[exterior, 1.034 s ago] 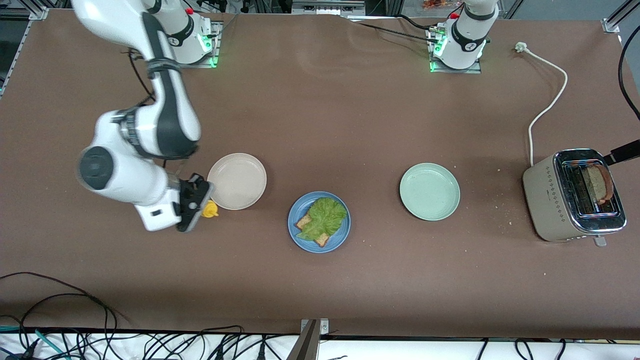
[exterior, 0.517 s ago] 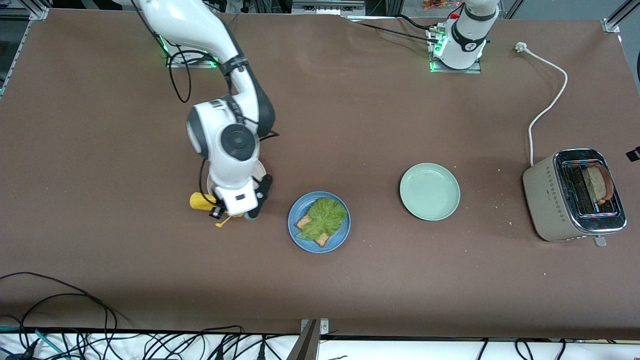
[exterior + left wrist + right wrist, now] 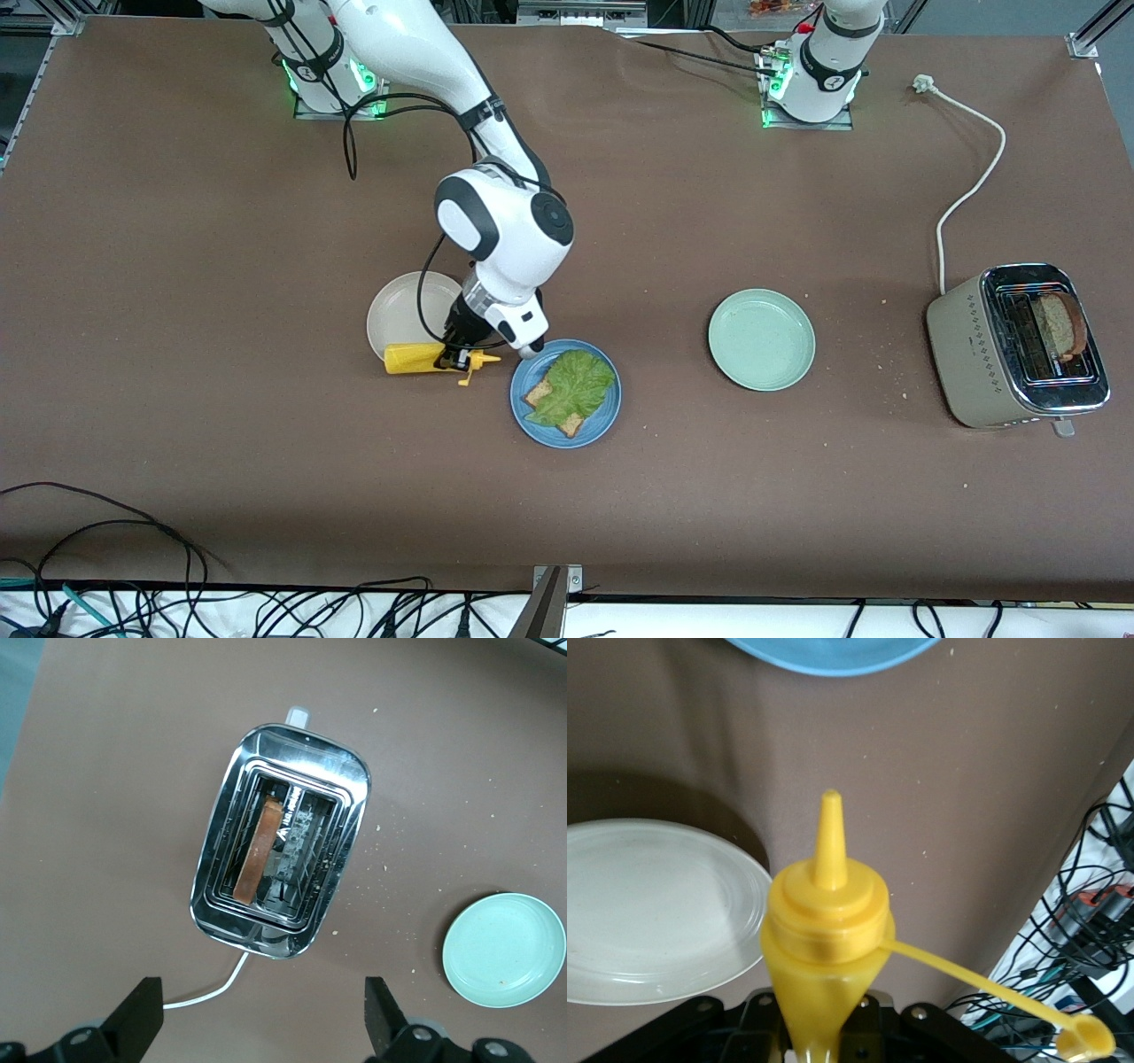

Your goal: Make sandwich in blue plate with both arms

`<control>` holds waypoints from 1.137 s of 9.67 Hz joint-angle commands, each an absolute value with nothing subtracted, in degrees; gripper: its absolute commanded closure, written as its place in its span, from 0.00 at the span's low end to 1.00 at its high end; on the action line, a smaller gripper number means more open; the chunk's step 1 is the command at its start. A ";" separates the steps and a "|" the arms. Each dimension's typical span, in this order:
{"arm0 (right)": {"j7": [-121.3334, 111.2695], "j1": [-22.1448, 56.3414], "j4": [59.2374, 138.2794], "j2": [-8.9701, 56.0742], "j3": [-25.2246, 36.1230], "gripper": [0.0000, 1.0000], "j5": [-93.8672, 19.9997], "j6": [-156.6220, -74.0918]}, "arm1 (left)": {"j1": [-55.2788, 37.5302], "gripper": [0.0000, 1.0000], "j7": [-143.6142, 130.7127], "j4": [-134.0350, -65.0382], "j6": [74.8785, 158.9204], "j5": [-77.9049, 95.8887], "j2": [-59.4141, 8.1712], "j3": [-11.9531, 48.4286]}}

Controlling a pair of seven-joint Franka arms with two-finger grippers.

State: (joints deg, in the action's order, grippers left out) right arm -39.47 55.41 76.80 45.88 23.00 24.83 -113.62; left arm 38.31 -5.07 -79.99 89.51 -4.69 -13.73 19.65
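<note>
The blue plate (image 3: 603,422) holds a brown bread slice (image 3: 538,392) with a green lettuce leaf (image 3: 576,384) on top. My right gripper (image 3: 456,355) is shut on a yellow squeeze bottle (image 3: 416,358), held lying sideways between the beige plate and the blue plate. In the right wrist view the bottle (image 3: 828,930) points its nozzle at the blue plate's rim (image 3: 833,654), its cap hanging open on a strap. My left gripper (image 3: 263,1028) is open, high over the toaster (image 3: 283,859), which holds a bread slice (image 3: 257,850). It does not show in the front view.
A beige plate (image 3: 403,310) lies beside the bottle, farther from the front camera. A pale green plate (image 3: 761,339) sits toward the left arm's end. The toaster (image 3: 966,346) with its white cord (image 3: 970,190) stands at that end. Cables hang along the table's near edge.
The right arm has swung from its end of the table toward the blue plate, carrying the yellow bottle. The left gripper has left the front view by the toaster.
</note>
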 commanded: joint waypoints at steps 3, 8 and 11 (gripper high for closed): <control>-39.38 55.72 74.62 45.01 24.95 0.83 20.09 -112.85 | 42.71 0.00 4.29 -79.45 92.19 -5.54 -16.25 19.51; -38.24 52.93 80.48 36.42 35.68 0.83 -6.94 -112.68 | 42.28 0.04 7.47 -80.77 92.20 -14.50 -21.08 19.86; -38.40 44.50 90.49 25.79 33.33 0.83 -10.96 -116.43 | 41.93 0.05 7.47 -80.77 93.94 -14.60 -24.25 20.04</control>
